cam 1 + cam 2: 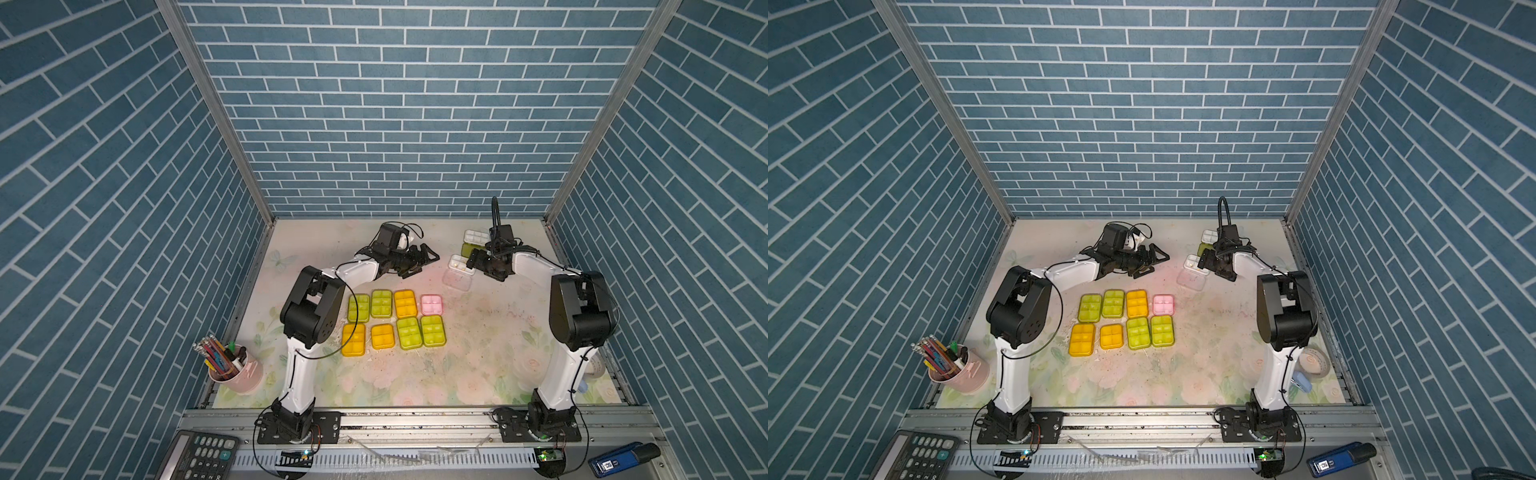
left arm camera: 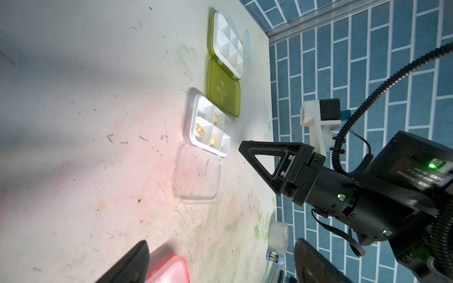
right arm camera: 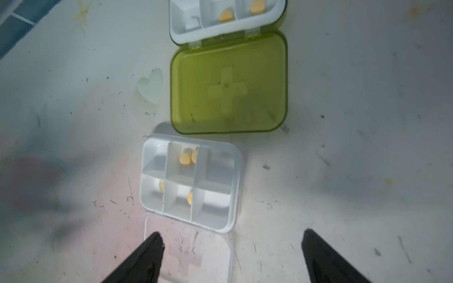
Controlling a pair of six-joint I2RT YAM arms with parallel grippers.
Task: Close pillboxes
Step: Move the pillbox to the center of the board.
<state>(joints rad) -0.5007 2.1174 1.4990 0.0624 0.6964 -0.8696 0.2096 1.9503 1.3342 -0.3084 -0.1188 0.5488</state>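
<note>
Right now my right gripper (image 3: 231, 234) hangs with its jaws spread wide and nothing between them, its tips poised over the clear lid (image 3: 191, 254), which lies flat on the table (image 3: 367, 122). Just past the tips sits that lid's white tray (image 3: 188, 181), with a few yellow pills (image 3: 185, 158) in its compartments. Just beyond the tray lies the green lid (image 3: 229, 83) of the second open pillbox, folded back from its own tray.

I judge the clear-lidded box to be the step in hand. The next move calls for catching the lid's free edge, swinging it over the hinge onto the tray, and pressing until it latches.

My left gripper (image 1: 428, 264) is likewise open and empty, hovering well apart toward the table's middle. Eight closed pillboxes (image 1: 405, 303) lie in two rows nearer the arm bases, so two remain.
</note>
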